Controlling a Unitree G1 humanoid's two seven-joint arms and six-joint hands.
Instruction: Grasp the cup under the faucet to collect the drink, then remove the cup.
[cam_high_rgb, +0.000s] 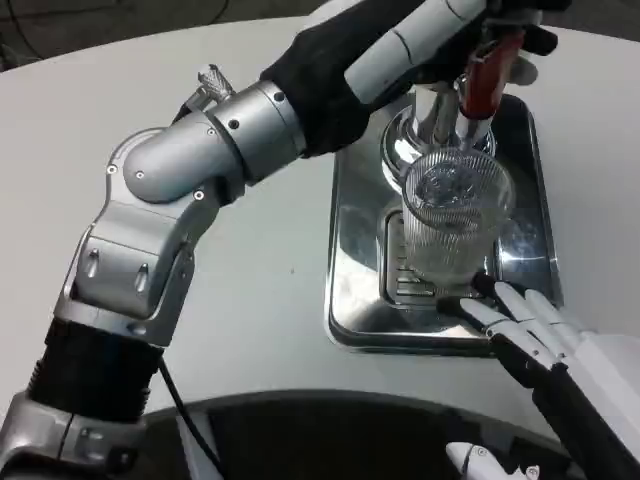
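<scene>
A clear ribbed cup (455, 215) stands upright on the grate of the steel drip tray (355, 250), right under the chrome faucet (432, 125). The faucet's red lever (485, 75) rises just behind the cup. My left arm reaches across from the left. My left hand (505, 22) sits at the top of the red lever, cut off by the picture's edge, so its grip is unclear. My right hand (535, 325) lies at the tray's front right corner with its fingers stretched out. Its fingertips (482, 290) are close to the cup's base and hold nothing.
My left elbow and forearm (180, 190) hang over the white table (250, 330) to the left of the tray. The table's curved front edge and a dark gap run along the bottom.
</scene>
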